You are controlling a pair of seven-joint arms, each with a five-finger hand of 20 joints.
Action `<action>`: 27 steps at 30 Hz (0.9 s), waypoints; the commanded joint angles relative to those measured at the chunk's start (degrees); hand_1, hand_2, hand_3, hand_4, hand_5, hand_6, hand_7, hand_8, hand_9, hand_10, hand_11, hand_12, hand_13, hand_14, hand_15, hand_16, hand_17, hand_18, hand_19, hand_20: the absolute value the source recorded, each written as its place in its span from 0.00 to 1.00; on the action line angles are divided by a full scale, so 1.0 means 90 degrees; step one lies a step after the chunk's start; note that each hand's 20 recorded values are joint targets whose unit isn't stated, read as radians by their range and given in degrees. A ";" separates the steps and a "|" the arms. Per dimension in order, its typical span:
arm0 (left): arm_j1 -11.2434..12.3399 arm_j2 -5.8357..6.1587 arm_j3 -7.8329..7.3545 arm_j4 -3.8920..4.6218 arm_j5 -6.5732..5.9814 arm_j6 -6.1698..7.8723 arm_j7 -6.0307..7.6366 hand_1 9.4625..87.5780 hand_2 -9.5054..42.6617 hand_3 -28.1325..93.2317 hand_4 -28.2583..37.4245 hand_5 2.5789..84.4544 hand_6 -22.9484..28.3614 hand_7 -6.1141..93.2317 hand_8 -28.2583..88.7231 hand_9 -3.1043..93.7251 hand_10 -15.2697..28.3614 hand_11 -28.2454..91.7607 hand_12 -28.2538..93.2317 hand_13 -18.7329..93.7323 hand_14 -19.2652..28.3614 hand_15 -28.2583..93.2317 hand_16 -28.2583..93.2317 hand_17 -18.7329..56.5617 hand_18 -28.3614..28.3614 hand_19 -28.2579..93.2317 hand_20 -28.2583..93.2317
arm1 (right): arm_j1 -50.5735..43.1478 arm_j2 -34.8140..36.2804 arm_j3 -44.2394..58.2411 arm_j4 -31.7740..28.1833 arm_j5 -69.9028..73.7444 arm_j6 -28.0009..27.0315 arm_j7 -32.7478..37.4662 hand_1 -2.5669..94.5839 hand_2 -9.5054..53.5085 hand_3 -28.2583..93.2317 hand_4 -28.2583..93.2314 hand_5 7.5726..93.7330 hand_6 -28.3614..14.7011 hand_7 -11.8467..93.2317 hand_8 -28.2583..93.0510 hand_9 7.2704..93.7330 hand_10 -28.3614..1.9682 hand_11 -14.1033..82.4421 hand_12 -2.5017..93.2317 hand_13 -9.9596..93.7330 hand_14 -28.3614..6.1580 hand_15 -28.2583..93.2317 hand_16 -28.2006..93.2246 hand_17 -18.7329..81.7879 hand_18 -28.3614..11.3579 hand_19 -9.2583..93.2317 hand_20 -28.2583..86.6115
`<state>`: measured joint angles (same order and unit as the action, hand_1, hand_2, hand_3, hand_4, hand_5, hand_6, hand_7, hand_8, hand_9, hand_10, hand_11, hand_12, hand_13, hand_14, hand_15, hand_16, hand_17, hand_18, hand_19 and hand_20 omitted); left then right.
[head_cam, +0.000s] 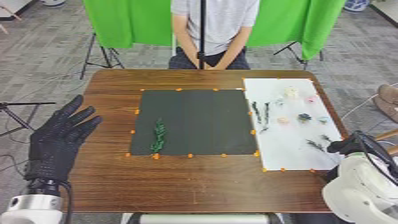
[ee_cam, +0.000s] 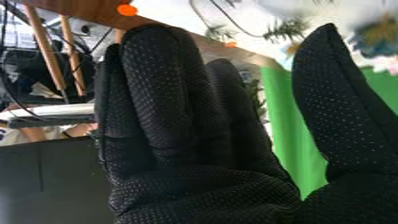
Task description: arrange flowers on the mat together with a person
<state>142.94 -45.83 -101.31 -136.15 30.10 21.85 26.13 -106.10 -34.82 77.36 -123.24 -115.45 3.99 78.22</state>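
My left hand point(head_cam: 59, 137) is open at the table's left side, apart from the dark mat point(head_cam: 200, 117). One green leafy sprig point(head_cam: 159, 135) lies on the mat's left part. On the white sheet to the right lie dark thin sprigs point(head_cam: 260, 115), several pale blossoms point(head_cam: 291, 92) and a blue-green flower point(head_cam: 305, 117). My right hand point(head_cam: 351, 144) is at the sheet's right edge, close to a small sprig point(head_cam: 316, 145). In the right wrist view my right hand point(ee_cam: 169, 115) has bent fingers and its thumb apart, with green needle-like sprigs point(ee_cam: 286, 29) beyond.
The brown table point(head_cam: 195, 182) surrounds the mat, and orange tape marks mat and sheet edges. A person point(head_cam: 216, 25) sits at the far side with hands together in the lap, behind a thin black pole. Green cloth point(head_cam: 124, 22) hangs behind.
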 commanded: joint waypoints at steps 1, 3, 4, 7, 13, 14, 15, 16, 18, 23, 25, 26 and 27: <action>0.0076 0.0000 0.0018 -0.0012 -0.0019 0.0013 -0.0026 0.16 0.35 0.85 0.04 0.39 0.59 0.15 0.17 0.36 0.72 0.39 0.31 0.36 0.88 0.60 0.17 0.13 0.81 0.55 0.35 | 0.0423 0.0121 -0.0370 0.0285 0.0037 -0.0379 0.0103 0.45 0.05 0.76 0.07 0.55 0.48 0.17 0.16 0.67 0.19 0.43 0.20 0.75 0.37 0.77 0.32 0.57 0.05 1.00 0.18; 0.0074 -0.0015 0.0015 -0.0015 -0.0017 0.0013 -0.0043 0.16 0.35 0.85 0.04 0.39 0.59 0.15 0.17 0.37 0.72 0.39 0.31 0.36 0.89 0.60 0.17 0.13 0.81 0.55 0.35 | 0.0555 0.0144 -0.0552 0.0369 0.0054 -0.0445 0.0134 0.46 0.04 0.76 0.07 0.57 0.48 0.16 0.16 0.67 0.21 0.43 0.20 0.75 0.38 0.77 0.32 0.57 0.05 1.00 0.18; 0.0076 0.0010 0.0029 -0.0013 -0.0040 0.0028 -0.0003 0.16 0.35 0.85 0.04 0.40 0.59 0.15 0.17 0.37 0.72 0.39 0.31 0.37 0.88 0.60 0.17 0.13 0.81 0.55 0.35 | 0.0595 0.0142 -0.0596 0.0406 0.0055 -0.0477 0.0130 0.47 0.04 0.76 0.07 0.58 0.48 0.16 0.16 0.67 0.21 0.44 0.20 0.75 0.38 0.77 0.32 0.57 0.05 1.00 0.18; 0.0082 -0.0031 0.0009 -0.0016 -0.0005 0.0002 -0.0059 0.16 0.35 0.85 0.04 0.40 0.59 0.15 0.17 0.37 0.72 0.39 0.31 0.36 0.89 0.60 0.17 0.13 0.81 0.55 0.35 | 0.0604 0.0102 -0.0613 0.0468 0.0157 -0.0499 0.0075 0.48 0.03 0.75 0.07 0.60 0.46 0.15 0.16 0.66 0.22 0.44 0.20 0.75 0.39 0.77 0.32 0.57 0.06 1.00 0.18; 0.0095 -0.0081 -0.0024 -0.0019 -0.0006 0.0008 -0.0108 0.16 0.35 0.85 0.04 0.39 0.59 0.15 0.17 0.37 0.72 0.39 0.31 0.36 0.89 0.60 0.17 0.13 0.81 0.55 0.35 | 0.0913 0.0018 -0.1006 0.0794 -0.0016 -0.0767 -0.0024 0.53 0.01 0.75 0.06 0.63 0.43 0.16 0.15 0.69 0.33 0.45 0.18 0.76 0.46 0.77 0.31 0.59 0.11 1.00 0.18; 0.0084 -0.0108 -0.0035 -0.0017 0.0013 -0.0020 -0.0153 0.16 0.35 0.85 0.04 0.39 0.59 0.15 0.17 0.37 0.72 0.39 0.31 0.36 0.89 0.60 0.17 0.13 0.81 0.55 0.35 | 0.0959 0.0021 -0.1079 0.0841 -0.0024 -0.0787 -0.0057 0.54 0.01 0.75 0.06 0.64 0.43 0.16 0.15 0.70 0.36 0.46 0.18 0.76 0.47 0.77 0.32 0.59 0.12 1.00 0.18; 0.0071 -0.0116 -0.0036 -0.0013 0.0035 -0.0025 -0.0166 0.16 0.35 0.85 0.04 0.39 0.59 0.16 0.17 0.37 0.72 0.39 0.31 0.36 0.89 0.60 0.17 0.13 0.81 0.55 0.35 | 0.1038 0.0038 -0.1224 0.0913 -0.0123 -0.0767 -0.0067 0.56 0.00 0.75 0.05 0.67 0.45 0.16 0.15 0.74 0.41 0.45 0.17 0.77 0.50 0.77 0.32 0.59 0.13 1.00 0.20; 0.0077 -0.0110 -0.0034 -0.0018 0.0030 -0.0014 -0.0160 0.16 0.35 0.85 0.04 0.39 0.59 0.16 0.17 0.37 0.72 0.39 0.31 0.36 0.89 0.60 0.17 0.13 0.81 0.55 0.35 | 0.1128 0.0033 -0.1365 0.0998 -0.0223 -0.0775 -0.0073 0.57 0.00 0.75 0.04 0.69 0.47 0.17 0.14 0.76 0.44 0.44 0.17 0.78 0.52 0.77 0.32 0.60 0.13 1.00 0.21; 0.0053 -0.0124 -0.0026 -0.0008 0.0017 -0.0026 -0.0167 0.16 0.35 0.85 0.04 0.39 0.59 0.15 0.17 0.37 0.72 0.39 0.31 0.36 0.88 0.60 0.17 0.13 0.81 0.55 0.35 | 0.1199 0.0010 -0.1465 0.1088 -0.0244 -0.0723 -0.0122 0.60 0.00 0.73 0.03 0.73 0.52 0.17 0.15 0.83 0.50 0.39 0.22 0.81 0.56 0.77 0.34 0.60 0.14 1.00 0.26; 0.0064 -0.0143 -0.0051 -0.0011 0.0037 -0.0035 -0.0186 0.16 0.35 0.85 0.04 0.39 0.59 0.16 0.17 0.37 0.72 0.39 0.31 0.36 0.88 0.60 0.17 0.13 0.81 0.55 0.35 | 0.1151 0.0027 -0.1501 0.1170 -0.0418 -0.0468 -0.0201 0.68 0.00 0.63 0.04 0.86 0.62 0.21 0.20 0.95 0.62 0.37 0.24 0.86 0.63 0.75 0.35 0.63 0.21 1.00 0.32; 0.0121 -0.0097 -0.0060 -0.0016 0.0013 -0.0020 -0.0119 0.16 0.35 0.85 0.04 0.39 0.59 0.16 0.17 0.37 0.72 0.39 0.31 0.36 0.88 0.60 0.17 0.13 0.81 0.55 0.35 | 0.1110 0.0067 -0.1510 0.1161 -0.0555 -0.0246 -0.0234 0.69 0.01 0.62 0.04 0.88 0.64 0.21 0.20 0.96 0.63 0.39 0.24 0.87 0.64 0.75 0.36 0.64 0.22 1.00 0.32; 0.0148 -0.0087 -0.0060 -0.0023 -0.0002 -0.0001 -0.0095 0.16 0.35 0.85 0.04 0.39 0.59 0.15 0.17 0.37 0.72 0.39 0.31 0.36 0.89 0.60 0.17 0.13 0.81 0.55 0.35 | 0.1069 0.0079 -0.1489 0.1156 -0.0632 -0.0196 -0.0261 0.68 0.00 0.64 0.03 0.88 0.64 0.21 0.20 0.97 0.63 0.40 0.23 0.88 0.64 0.74 0.36 0.65 0.22 1.00 0.32; 0.0184 -0.0070 -0.0061 -0.0032 -0.0026 0.0016 -0.0043 0.16 0.35 0.85 0.04 0.39 0.59 0.15 0.17 0.37 0.72 0.39 0.31 0.36 0.89 0.60 0.17 0.13 0.81 0.55 0.35 | 0.1056 0.0094 -0.1465 0.1141 -0.0622 -0.0146 -0.0283 0.68 0.00 0.64 0.03 0.89 0.64 0.21 0.21 0.97 0.63 0.40 0.22 0.88 0.65 0.74 0.36 0.65 0.22 1.00 0.33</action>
<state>142.90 -46.47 -101.61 -136.20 30.20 21.81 25.11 -93.84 -34.30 64.49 -113.22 -119.10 -1.21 77.08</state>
